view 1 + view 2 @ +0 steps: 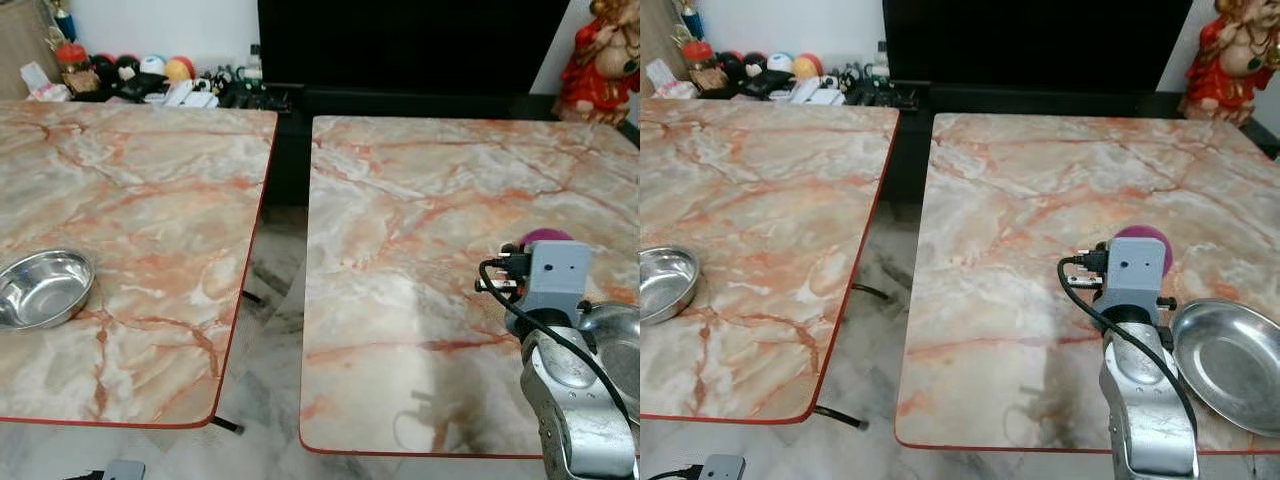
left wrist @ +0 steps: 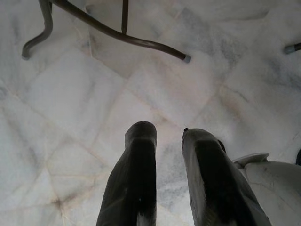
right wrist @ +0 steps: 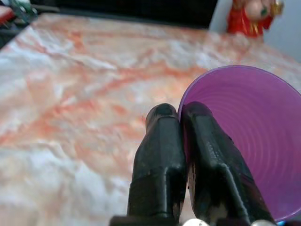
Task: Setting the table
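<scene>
Two marble-patterned tables with red edging stand side by side on a pale marble floor [image 2: 84, 108], parted by an open gap running toward 12 o'clock, where a dark cabinet and a shelf of small clutter [image 1: 150, 80] close off the room; a red figurine [image 1: 600, 60] stands at 1 o'clock. The left table [image 1: 150, 200] carries a steel bowl [image 1: 40, 288] near its 9 o'clock edge, with bare surface around it. The right table [image 1: 1040, 200] is bare over most of its top; a steel plate [image 1: 1230, 362] lies at its near right corner, close to the front edge. The right gripper [image 3: 181, 113] is over this table just beside the plate, its fingers pinched together on the rim of a purple cup [image 3: 244, 136], one finger inside the wall and one outside. The left gripper [image 2: 169, 136] hangs low over the floor near a table leg [image 2: 117, 33], fingers narrowly apart, holding nothing.
</scene>
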Tool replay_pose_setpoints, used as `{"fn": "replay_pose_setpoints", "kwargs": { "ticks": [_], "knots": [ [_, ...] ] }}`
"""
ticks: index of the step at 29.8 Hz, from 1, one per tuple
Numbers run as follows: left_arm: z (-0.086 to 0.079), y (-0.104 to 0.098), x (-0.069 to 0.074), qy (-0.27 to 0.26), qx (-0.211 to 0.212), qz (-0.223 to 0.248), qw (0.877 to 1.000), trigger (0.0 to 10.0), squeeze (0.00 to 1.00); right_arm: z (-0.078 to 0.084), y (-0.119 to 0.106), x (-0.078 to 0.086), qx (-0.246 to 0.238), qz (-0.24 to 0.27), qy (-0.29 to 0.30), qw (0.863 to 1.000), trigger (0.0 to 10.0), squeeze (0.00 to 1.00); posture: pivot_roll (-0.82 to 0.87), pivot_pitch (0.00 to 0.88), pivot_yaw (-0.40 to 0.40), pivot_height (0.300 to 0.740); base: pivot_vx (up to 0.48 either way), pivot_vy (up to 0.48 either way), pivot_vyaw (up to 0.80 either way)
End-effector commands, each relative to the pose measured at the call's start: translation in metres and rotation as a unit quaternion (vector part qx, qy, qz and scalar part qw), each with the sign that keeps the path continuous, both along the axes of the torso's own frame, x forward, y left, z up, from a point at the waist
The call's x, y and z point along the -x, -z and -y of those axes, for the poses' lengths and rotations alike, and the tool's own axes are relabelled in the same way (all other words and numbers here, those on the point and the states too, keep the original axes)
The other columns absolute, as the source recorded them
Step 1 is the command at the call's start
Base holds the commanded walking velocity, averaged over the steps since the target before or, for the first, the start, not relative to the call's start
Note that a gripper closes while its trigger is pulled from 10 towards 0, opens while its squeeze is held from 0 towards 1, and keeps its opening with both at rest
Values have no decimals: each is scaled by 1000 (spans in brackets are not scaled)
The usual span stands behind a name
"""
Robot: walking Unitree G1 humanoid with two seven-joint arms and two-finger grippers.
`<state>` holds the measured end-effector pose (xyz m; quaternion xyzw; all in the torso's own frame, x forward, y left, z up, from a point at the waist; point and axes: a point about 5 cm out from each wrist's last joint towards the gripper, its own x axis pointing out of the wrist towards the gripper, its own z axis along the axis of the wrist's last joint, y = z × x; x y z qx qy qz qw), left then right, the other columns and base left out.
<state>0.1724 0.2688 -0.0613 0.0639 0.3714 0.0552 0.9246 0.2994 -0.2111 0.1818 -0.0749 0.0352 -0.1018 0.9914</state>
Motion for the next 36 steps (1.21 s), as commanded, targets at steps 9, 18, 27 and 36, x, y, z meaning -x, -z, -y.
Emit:
{"fn": "replay_pose_setpoints", "kwargs": {
  "ticks": [9,18,27,36],
  "knots": [
    [2,5,8,2,6,-17,1000,10000,0,12,6,-7,-79,-78,-3,994,10000,0,-58,140,-6,740,0,0,0],
    [2,6,9,3,8,-20,1000,10000,0,17,-2,-16,-67,-104,-42,991,10000,0,-56,144,-7,740,0,0,0],
    [3,7,10,4,11,-23,1000,10000,0,21,-3,-15,-65,-119,-53,989,10000,0,-58,146,-8,740,0,0,0],
    [4,7,11,4,13,-22,1000,10000,0,23,0,-14,-65,-132,-52,988,10000,961,-56,148,-10,740,0,0,0]
  ]
}}
